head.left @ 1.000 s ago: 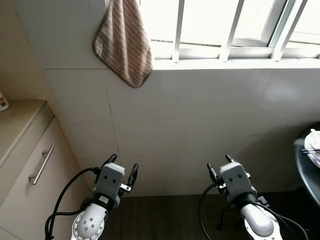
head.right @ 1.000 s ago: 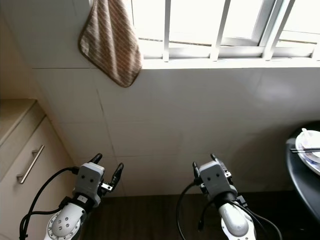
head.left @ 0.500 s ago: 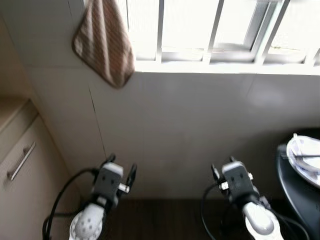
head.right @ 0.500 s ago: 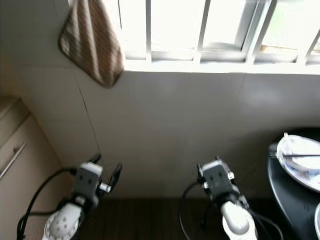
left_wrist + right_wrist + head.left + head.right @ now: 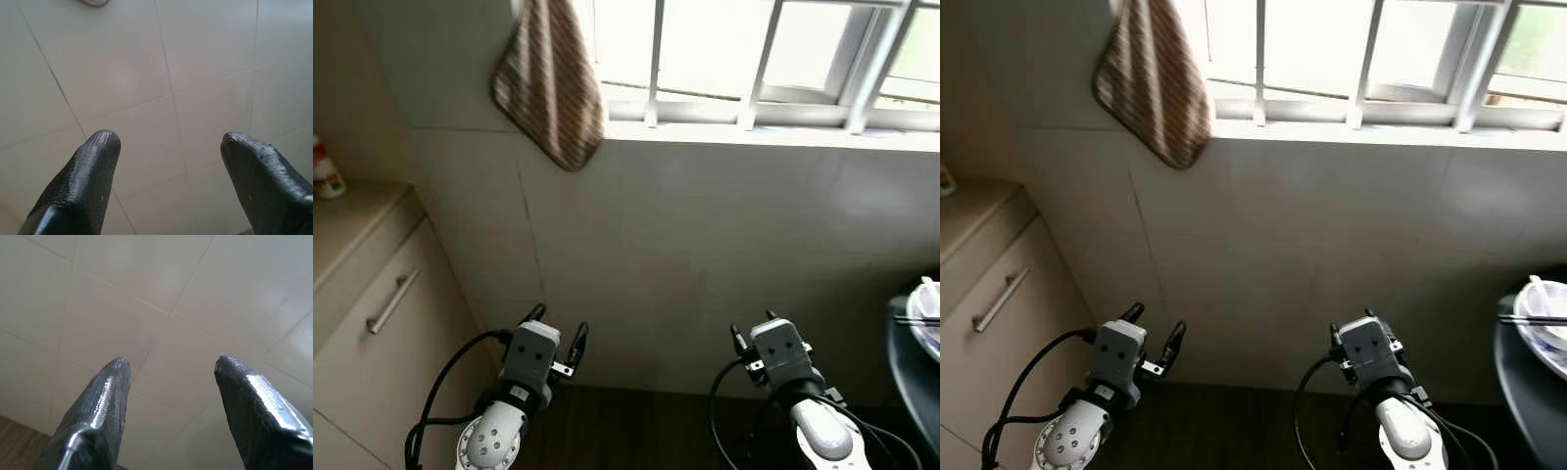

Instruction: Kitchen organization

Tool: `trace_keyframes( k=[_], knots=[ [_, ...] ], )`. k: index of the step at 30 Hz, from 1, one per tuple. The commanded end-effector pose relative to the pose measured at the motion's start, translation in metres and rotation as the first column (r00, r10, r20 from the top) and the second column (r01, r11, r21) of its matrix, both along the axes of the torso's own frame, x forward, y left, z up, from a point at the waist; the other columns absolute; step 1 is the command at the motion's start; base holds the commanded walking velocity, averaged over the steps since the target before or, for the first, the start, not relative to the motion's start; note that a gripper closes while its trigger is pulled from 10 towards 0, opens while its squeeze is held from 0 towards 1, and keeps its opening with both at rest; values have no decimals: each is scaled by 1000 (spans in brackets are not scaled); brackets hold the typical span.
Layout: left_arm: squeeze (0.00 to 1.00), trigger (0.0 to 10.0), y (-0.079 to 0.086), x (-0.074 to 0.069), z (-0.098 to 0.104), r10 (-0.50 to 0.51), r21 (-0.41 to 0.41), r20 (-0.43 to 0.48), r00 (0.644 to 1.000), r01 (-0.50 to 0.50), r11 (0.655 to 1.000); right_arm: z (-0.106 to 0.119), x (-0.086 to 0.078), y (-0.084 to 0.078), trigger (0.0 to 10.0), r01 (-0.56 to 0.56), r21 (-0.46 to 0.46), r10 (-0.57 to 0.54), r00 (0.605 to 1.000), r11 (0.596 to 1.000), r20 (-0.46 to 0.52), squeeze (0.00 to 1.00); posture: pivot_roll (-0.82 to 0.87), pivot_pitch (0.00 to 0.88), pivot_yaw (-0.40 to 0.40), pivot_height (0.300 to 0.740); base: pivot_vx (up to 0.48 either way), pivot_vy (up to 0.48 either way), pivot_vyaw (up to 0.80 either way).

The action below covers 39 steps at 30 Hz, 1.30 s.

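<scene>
**Facing the tiled wall under the window**

Hanging low before a white tiled wall point(image 5: 705, 245), the left pincer point(image 5: 558, 333) and the right pincer point(image 5: 754, 333) are both spread wide and hold nothing, their fingertips point(image 5: 100, 147) pointing at bare tiles. A striped brown towel point(image 5: 553, 83) hangs beside the barred window point(image 5: 754, 59). To the robot's left stands a beige cabinet point(image 5: 372, 333) with a metal handle point(image 5: 393, 301). At the far right, a dark round surface point(image 5: 1528, 392) carries a white plate point(image 5: 1540, 313) with chopsticks across it.
</scene>
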State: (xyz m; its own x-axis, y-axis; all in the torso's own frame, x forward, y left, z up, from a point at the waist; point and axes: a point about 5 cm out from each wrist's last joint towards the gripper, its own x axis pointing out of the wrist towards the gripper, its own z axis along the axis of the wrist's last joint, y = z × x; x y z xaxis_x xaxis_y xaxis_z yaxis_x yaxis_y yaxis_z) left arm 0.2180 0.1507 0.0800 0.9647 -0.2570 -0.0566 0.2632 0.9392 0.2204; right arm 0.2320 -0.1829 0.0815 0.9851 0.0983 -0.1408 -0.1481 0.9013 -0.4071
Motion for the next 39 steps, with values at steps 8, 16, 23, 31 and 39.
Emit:
trace_keyframes(
  k=[8, 16, 23, 31, 39],
  knots=[
    [0, 10000, -1, 1, 3, -14, 16, 2, 1000, 14, 1000, 1, 1, 1, 10000, -7, -21, 7, 1000, 1000, -4, 0, 14, 0, -32, 740, 0, -139, -700],
    [0, 10000, -1, 1, 3, -12, 12, 3, 1000, 12, 1000, 1, 1, 1, 10000, -7, -28, 7, 1000, 1000, -8, 0, 12, 0, -33, 740, 0, -480, 0],
    [0, 10000, -1, 1, 4, -10, -2, 14, 1000, 10, 1000, 1, 1, 1, 10000, -6, -31, 5, 1000, 1000, -10, 0, 12, 0, -34, 740, 0, -391, 0],
    [0, 10000, -1, 1, 4, -7, -8, 12, 1000, 7, 1000, 0, 2, 0, 10000, 3, -28, -4, 1000, 1000, -17, 0, 11, 0, -34, 740, 0, 0, -800],
    [0, 10000, -1, 1, 4, -9, -9, 10, 1000, 9, 1000, 0, 2, 1, 10000, -2, -49, 1, 1000, 999, -19, 0, 11, 0, -34, 740, 0, 0, -595]
  ],
)
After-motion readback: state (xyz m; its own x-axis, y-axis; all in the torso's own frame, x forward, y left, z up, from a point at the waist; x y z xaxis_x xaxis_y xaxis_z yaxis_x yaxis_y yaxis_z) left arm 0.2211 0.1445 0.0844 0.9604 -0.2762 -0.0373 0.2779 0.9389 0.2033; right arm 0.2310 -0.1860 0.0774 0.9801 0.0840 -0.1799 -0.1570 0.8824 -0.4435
